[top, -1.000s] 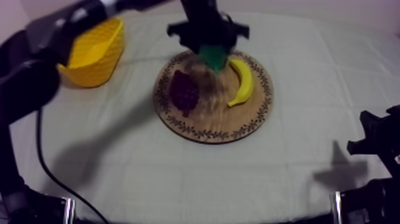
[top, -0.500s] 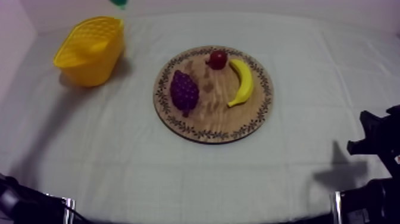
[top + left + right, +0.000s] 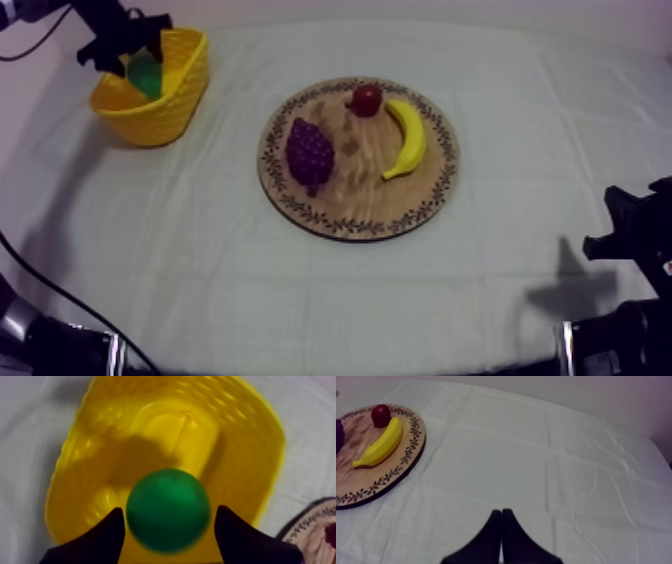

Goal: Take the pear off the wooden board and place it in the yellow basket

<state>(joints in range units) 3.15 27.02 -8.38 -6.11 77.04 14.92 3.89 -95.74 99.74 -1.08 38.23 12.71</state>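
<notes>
A green pear point(image 3: 167, 508) hangs between the two black fingers of my left gripper point(image 3: 167, 513), which is shut on it just above the inside of the yellow basket point(image 3: 250, 441). From above, my left gripper point(image 3: 125, 45) stands over the basket point(image 3: 170, 110) at the far left of the table, with the pear point(image 3: 145, 72) under it. The round wooden board point(image 3: 350, 225) lies at mid-table. My right gripper point(image 3: 502, 513) is shut on nothing, low at the table's right side point(image 3: 625, 235), far from the board.
The board carries a bunch of grapes point(image 3: 310, 152), a small red fruit point(image 3: 365, 99) and a banana point(image 3: 408, 138). In the right wrist view the board's rim point(image 3: 381, 476), the banana point(image 3: 380, 443) and the red fruit point(image 3: 381, 414) lie ahead over bare cloth.
My left gripper lifted the pear off the board, passed out of the top view, and now holds it over the basket. The right arm has not moved.
</notes>
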